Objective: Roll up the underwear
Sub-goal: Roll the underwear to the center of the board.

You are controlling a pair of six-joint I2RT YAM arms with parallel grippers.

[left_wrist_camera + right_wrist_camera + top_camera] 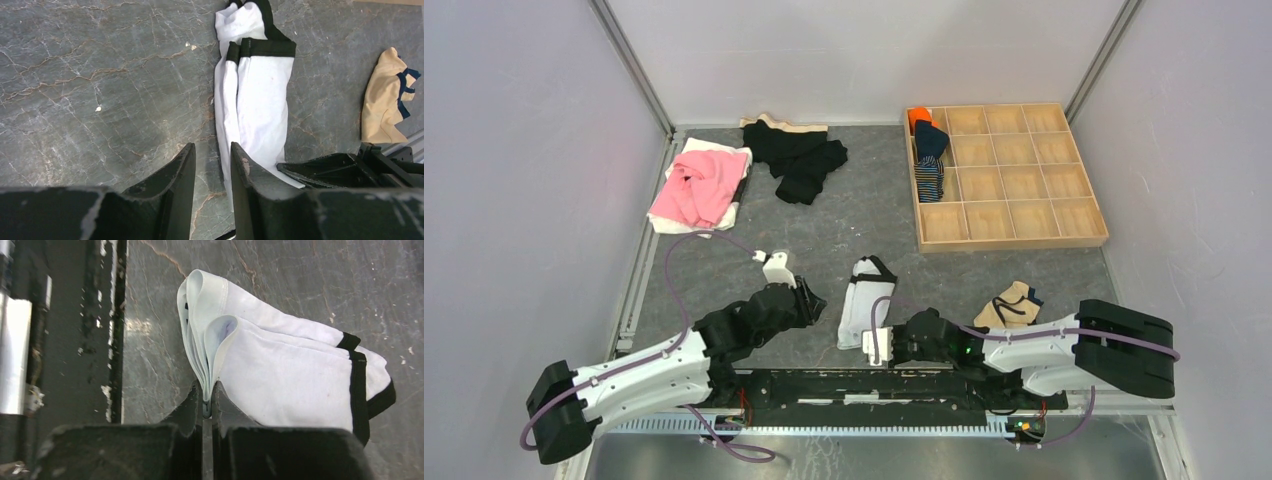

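Grey stone-look tabletop (874,220): right gripper (207,399) pinches the near folded edge of limp, light white underwear (864,298), probably a sound hold; left gripper (212,165) hovers spread alongside.

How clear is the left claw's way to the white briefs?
Probably yes: the open left claw hovers right beside the white briefs, nothing between; the right claw pinches only their near edge.

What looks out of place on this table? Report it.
Nothing spilled or broken. One tan brief lies crumpled and unrolled beside the right arm, outside the wooden tray that holds rolled pieces. The white brief is folded, its near edge pinched in the right gripper.
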